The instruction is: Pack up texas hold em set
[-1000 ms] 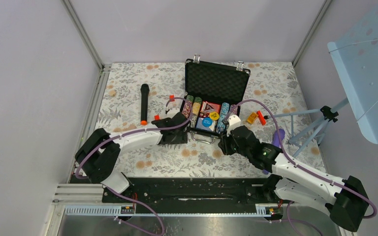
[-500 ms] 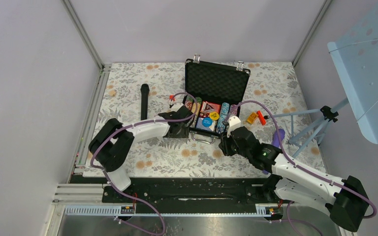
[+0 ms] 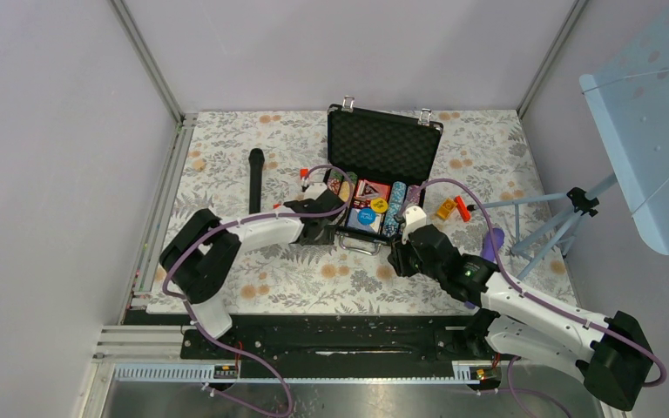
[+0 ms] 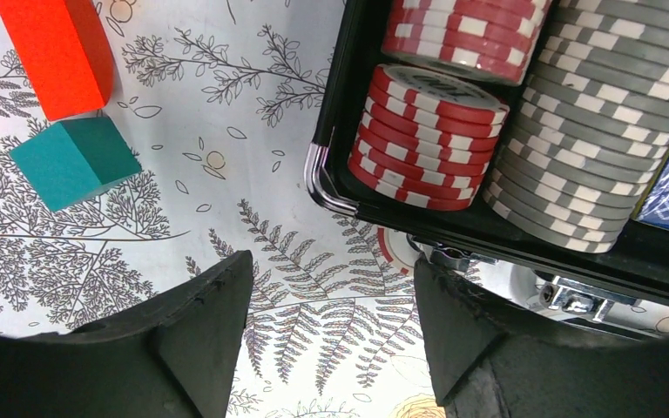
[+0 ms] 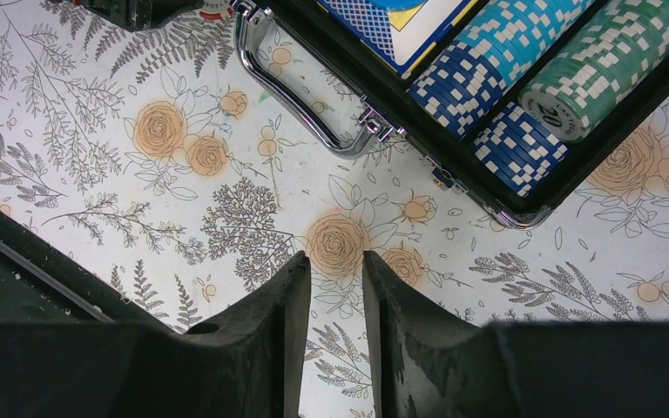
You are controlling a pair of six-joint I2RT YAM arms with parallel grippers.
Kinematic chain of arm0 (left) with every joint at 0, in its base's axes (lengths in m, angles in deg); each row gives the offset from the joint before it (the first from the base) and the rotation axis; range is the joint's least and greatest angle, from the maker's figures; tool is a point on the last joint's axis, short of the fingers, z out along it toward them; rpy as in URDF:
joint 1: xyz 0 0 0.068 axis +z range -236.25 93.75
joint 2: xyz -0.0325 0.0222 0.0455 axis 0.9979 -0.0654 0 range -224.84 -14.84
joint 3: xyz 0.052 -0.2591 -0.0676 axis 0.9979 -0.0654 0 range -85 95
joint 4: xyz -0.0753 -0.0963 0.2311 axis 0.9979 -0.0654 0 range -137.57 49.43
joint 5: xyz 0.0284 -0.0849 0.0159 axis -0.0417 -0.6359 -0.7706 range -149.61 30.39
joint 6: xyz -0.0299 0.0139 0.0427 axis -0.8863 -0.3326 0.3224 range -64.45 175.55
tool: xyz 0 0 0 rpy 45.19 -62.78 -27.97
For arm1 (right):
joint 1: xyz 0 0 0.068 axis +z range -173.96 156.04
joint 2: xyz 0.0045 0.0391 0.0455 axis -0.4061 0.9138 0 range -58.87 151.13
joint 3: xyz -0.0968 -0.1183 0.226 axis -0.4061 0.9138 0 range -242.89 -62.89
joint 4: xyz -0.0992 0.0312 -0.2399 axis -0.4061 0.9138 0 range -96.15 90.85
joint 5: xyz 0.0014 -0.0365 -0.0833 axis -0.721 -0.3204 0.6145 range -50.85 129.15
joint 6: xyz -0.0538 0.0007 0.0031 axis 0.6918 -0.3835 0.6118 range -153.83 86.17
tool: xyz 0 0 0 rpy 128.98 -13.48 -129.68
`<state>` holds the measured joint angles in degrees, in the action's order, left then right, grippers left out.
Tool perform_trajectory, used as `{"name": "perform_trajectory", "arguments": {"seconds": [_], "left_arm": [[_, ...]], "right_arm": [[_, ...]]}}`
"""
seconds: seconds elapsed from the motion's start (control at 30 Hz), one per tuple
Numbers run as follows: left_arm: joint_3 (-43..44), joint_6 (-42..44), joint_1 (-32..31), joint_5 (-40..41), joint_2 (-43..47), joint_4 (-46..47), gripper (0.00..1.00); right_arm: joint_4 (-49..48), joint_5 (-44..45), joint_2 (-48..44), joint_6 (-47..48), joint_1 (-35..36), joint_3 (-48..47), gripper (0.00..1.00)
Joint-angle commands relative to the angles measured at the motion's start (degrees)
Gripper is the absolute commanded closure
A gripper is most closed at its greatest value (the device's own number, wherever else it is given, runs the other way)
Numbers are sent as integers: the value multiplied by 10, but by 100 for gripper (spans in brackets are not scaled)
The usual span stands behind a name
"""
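teal block (image 4: pixel 74 161) near the case (image 4: pixel 523 244), left wrist view only

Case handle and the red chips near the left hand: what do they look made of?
Case handle: polished metal, probably chrome-plated, since it throws bright mirror-like highlights. Red chips: moulded plastic or clay composite with a matte surface and white edge inlays. The wrist view does not show which of the two.
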<state>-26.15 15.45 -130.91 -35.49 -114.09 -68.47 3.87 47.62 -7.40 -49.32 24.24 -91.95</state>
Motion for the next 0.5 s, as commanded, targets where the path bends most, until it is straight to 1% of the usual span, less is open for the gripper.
{"name": "perform_trajectory", "arguments": {"seconds": [0.0,0.23,0.47], "left_arm": [[-3,-2,-15,0,-27,-41,33],[-46,-23,-36,-45,-8,-51,34],[-91,-37,-44,-78,14,-61,34]], "right_arm": [[-9,14,-9,-5,-2,2,64],[-9,11,-9,-6,-2,1,64],[-14,7,-8,-11,-2,3,64]]}}
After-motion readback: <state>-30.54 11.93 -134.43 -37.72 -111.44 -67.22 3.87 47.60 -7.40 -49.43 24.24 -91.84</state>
